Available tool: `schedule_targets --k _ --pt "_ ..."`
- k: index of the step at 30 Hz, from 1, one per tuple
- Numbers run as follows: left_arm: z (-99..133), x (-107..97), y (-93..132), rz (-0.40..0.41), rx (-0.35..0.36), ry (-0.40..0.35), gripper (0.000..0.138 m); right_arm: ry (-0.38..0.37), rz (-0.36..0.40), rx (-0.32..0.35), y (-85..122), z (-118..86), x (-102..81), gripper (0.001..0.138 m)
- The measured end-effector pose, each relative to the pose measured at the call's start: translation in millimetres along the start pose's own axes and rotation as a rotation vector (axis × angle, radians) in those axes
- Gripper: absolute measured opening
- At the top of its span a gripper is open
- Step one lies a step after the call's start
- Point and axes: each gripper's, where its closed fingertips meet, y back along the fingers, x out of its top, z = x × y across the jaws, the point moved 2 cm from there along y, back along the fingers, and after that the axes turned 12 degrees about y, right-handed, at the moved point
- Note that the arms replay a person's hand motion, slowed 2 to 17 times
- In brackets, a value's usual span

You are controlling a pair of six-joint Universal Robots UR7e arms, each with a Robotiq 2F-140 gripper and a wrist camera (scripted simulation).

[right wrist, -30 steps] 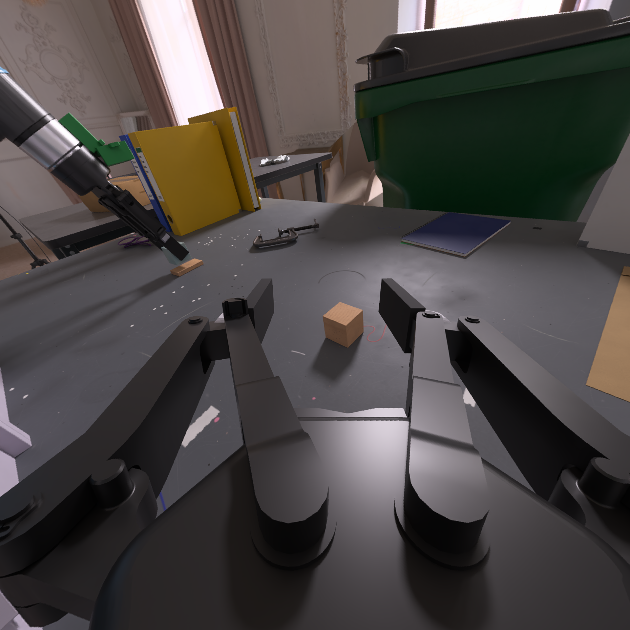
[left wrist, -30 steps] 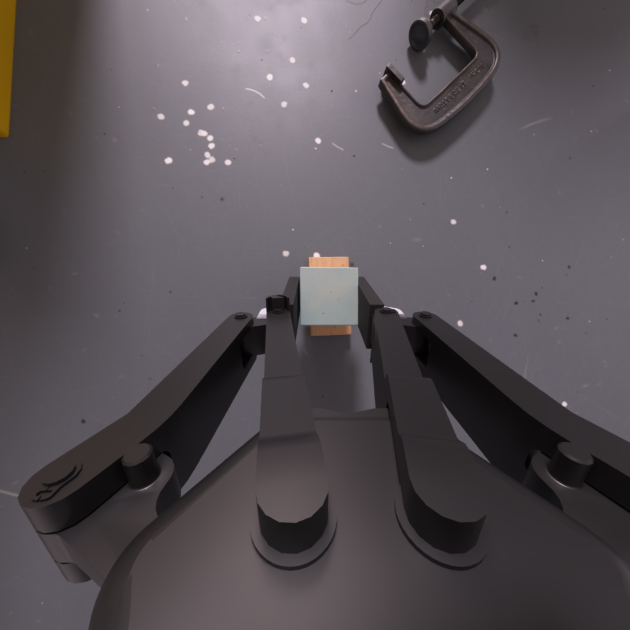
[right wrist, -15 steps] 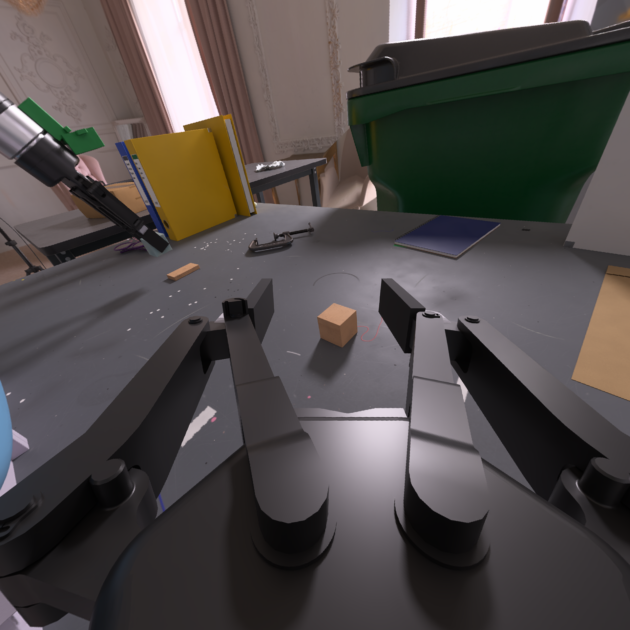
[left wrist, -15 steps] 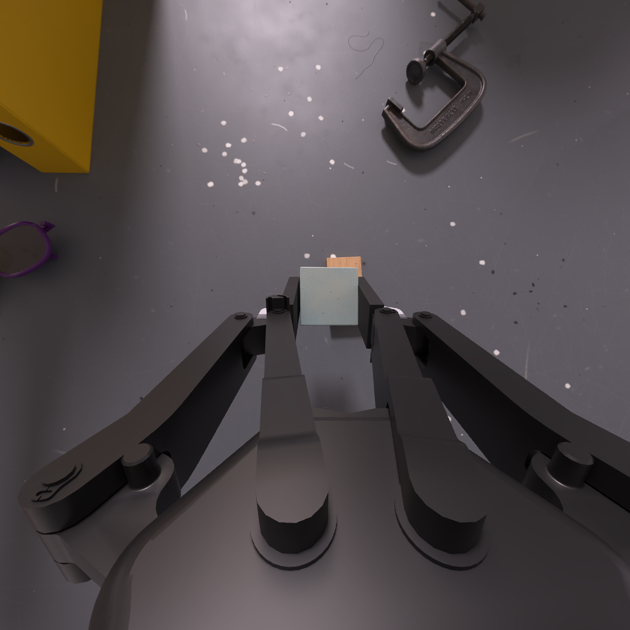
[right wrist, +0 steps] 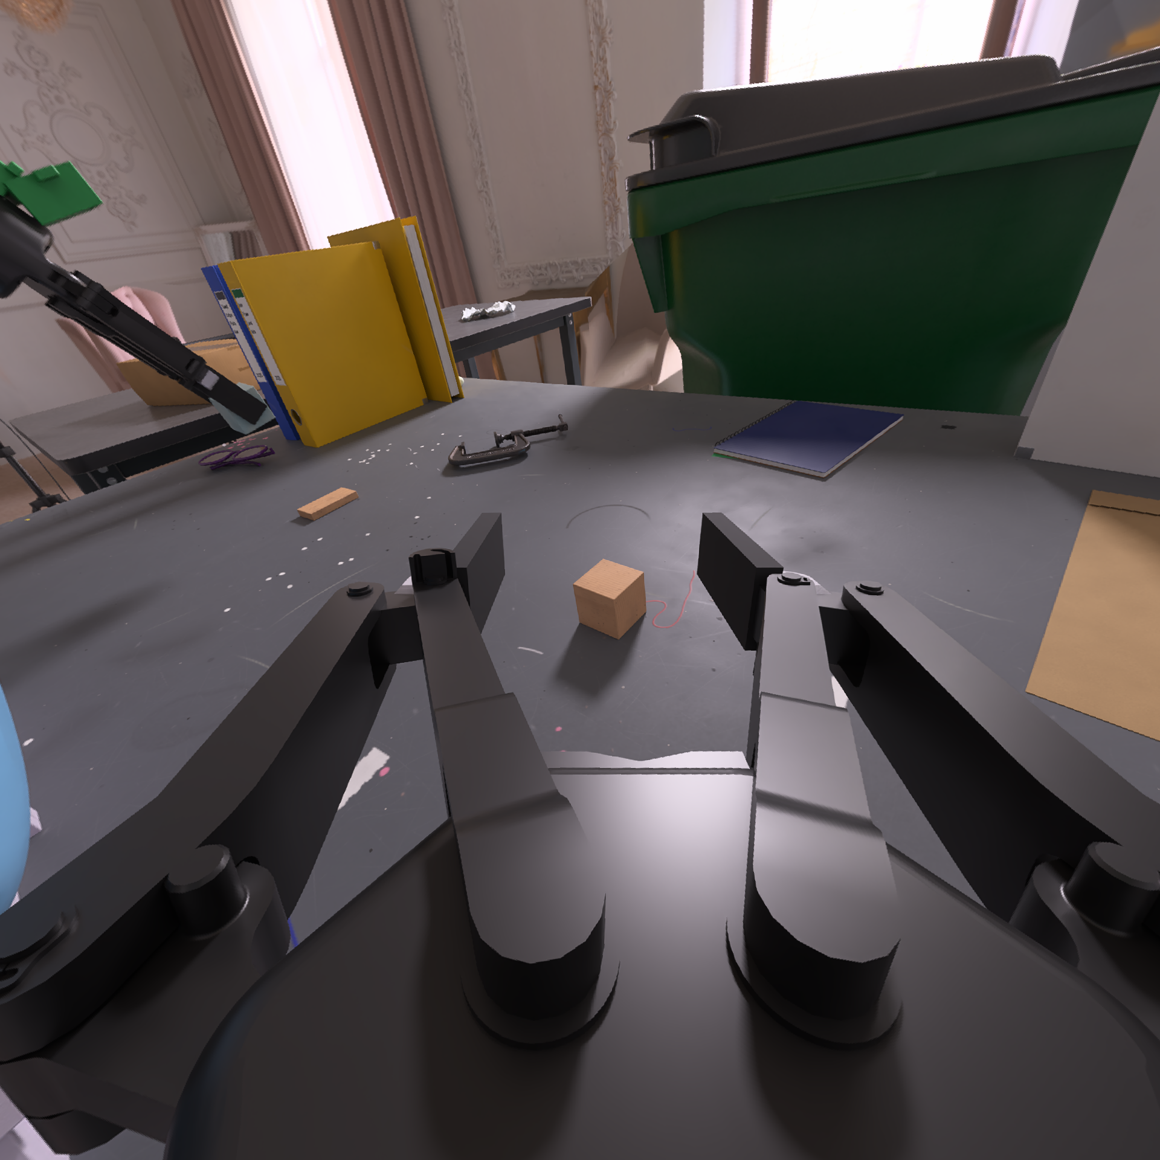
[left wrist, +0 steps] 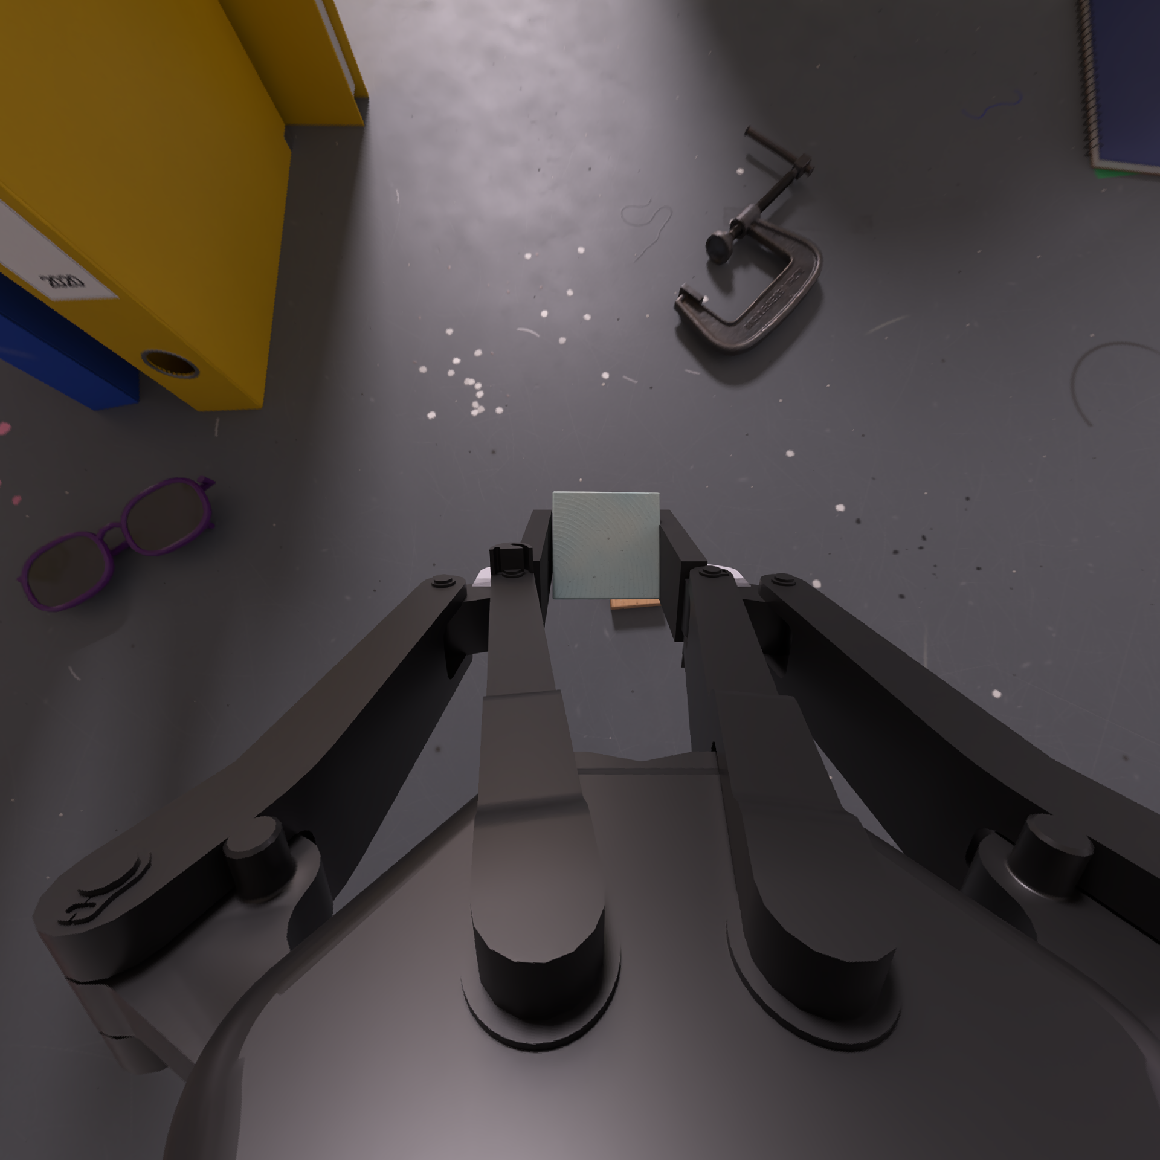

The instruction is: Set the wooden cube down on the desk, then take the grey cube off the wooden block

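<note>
My left gripper [left wrist: 606, 546] is shut on the pale grey cube [left wrist: 606, 545] and holds it high above the desk. The flat wooden block [left wrist: 634, 604] lies on the desk below, mostly hidden behind the cube. In the right wrist view the block [right wrist: 327, 503] lies bare on the desk and the left gripper [right wrist: 241, 402] holds the grey cube [right wrist: 254, 417] up near the binders. The wooden cube [right wrist: 609, 596] stands on the desk between and beyond my right gripper's fingers. My right gripper [right wrist: 602, 571] is open and empty, above the desk.
Yellow binders [left wrist: 144, 188] and a blue binder [left wrist: 63, 358] stand at the left. Purple glasses [left wrist: 116, 543], a C-clamp [left wrist: 753, 295] and a blue notebook [right wrist: 810, 436] lie on the desk. A green bin [right wrist: 879, 263] stands behind. A tan sheet [right wrist: 1105, 609] lies right.
My left gripper has risen with the grey cube, lifting it off the wooden block and away toward the binders. My right gripper has drawn back a little from the wooden cube.
</note>
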Motion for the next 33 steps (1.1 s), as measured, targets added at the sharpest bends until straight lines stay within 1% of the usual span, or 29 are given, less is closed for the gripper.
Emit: schedule_targets --k 7,13,17,23,33 --pt "19.3 13.8 28.1 0.064 -0.034 -0.057 0.042 0.001 -0.001 -0.006 2.2 2.3 -0.2 0.082" --pt "48.2 25.7 49.9 0.119 -0.079 -0.140 0.042 0.002 -0.003 -0.012 4.0 4.3 -0.4 0.082" --pt "72.9 32.4 62.4 0.149 -0.117 -0.208 0.042 0.002 -0.003 -0.017 5.3 5.7 -0.4 0.082" --pt "116.7 40.6 77.0 0.183 -0.183 -0.320 0.042 0.002 -0.003 -0.021 7.5 7.5 -0.6 0.082" --pt "197.9 46.6 88.3 0.209 -0.296 -0.511 0.042 0.001 -0.005 -0.027 12.0 10.6 -1.0 0.082"
